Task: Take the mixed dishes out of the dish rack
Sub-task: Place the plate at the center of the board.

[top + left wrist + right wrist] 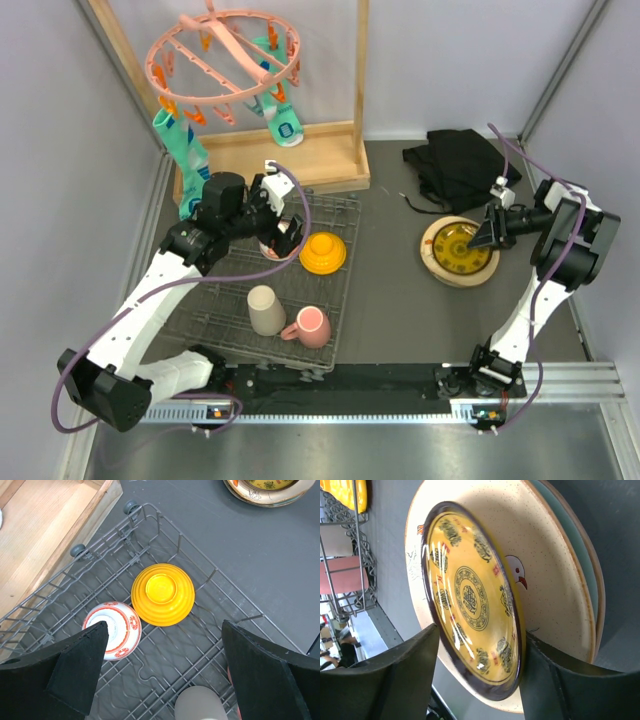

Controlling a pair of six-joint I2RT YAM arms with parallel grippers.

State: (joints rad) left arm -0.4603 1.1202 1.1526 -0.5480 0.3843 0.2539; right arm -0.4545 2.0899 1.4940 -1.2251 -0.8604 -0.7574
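The dark wire dish rack [225, 300] holds an upturned orange bowl [162, 594], a red-white bowl [120, 627], a beige cup [266, 310] and a pink mug [311, 326]. My left gripper [165, 655] hovers open above the rack, over the red-white bowl, holding nothing. On the table to the right, the small yellow patterned plate [470, 595] lies on the cream bird-painted plate [545, 570], which lies on the pale green plate [580, 555]. My right gripper [480, 655] straddles the yellow plate's near rim with its jaws apart.
A wooden frame [300, 150] with a pink peg hanger [225, 50] and hanging socks [180, 150] stands behind the rack. A black cloth [462, 165] lies behind the plate stack [463, 250]. Grey walls close in on both sides.
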